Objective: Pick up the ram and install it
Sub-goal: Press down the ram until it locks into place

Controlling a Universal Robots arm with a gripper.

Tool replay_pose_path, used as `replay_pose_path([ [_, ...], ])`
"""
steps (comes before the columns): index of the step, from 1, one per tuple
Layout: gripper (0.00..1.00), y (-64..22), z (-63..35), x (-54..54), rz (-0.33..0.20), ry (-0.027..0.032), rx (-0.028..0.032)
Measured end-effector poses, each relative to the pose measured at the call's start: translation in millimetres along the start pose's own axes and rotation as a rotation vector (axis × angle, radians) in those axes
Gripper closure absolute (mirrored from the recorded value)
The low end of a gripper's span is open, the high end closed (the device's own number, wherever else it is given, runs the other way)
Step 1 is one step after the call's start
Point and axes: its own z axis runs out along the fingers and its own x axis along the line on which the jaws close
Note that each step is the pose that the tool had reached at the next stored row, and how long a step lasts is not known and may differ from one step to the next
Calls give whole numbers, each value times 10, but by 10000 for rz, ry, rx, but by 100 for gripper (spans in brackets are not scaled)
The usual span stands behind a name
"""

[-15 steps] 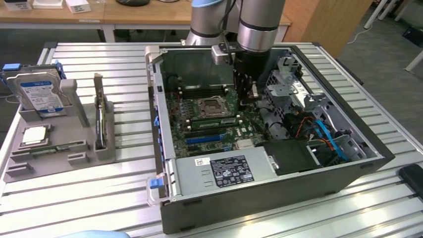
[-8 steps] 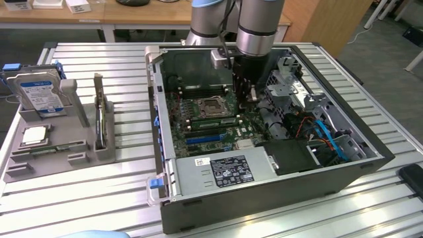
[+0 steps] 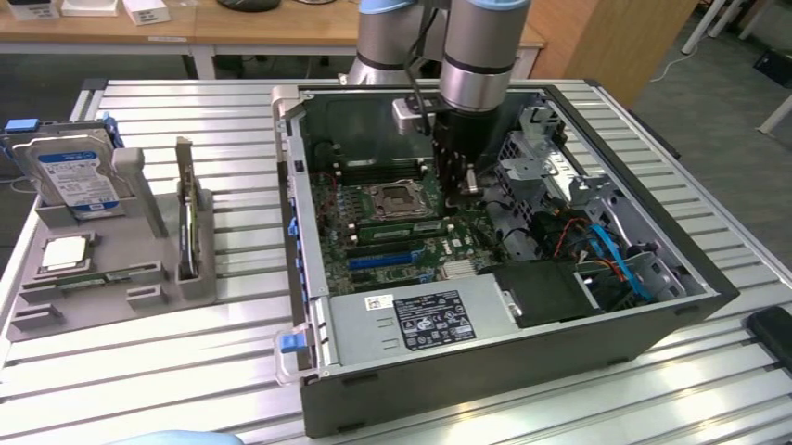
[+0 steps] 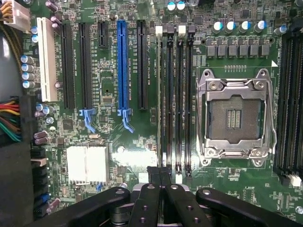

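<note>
The ram [image 4: 163,101] shows edge-on as a thin stick standing in the memory slot closest to the expansion slots. It runs the slot's whole length beside the empty processor socket [image 4: 234,116]. In the exterior view it is a greenish strip [image 3: 399,225] just in front of that socket. My gripper [image 4: 160,174] reaches down into the open computer case [image 3: 315,306], fingers pressed together with no gap. Its tips are right at one end of the ram. I cannot tell whether they touch it. The exterior view has the gripper [image 3: 465,185] above the motherboard's right part.
A grey holder [image 3: 111,301] stands left of the case, carrying a hard drive [image 3: 81,176] and a square silver processor [image 3: 69,252]. Inside the case are the power supply [image 3: 421,320], drive cages [image 3: 551,167] and orange and blue cables [image 3: 606,255].
</note>
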Motion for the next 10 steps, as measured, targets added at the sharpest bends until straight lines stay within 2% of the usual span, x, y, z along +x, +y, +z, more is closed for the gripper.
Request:
replay_pose_path([
  [10,90,15,85,-8,-2,11,0],
])
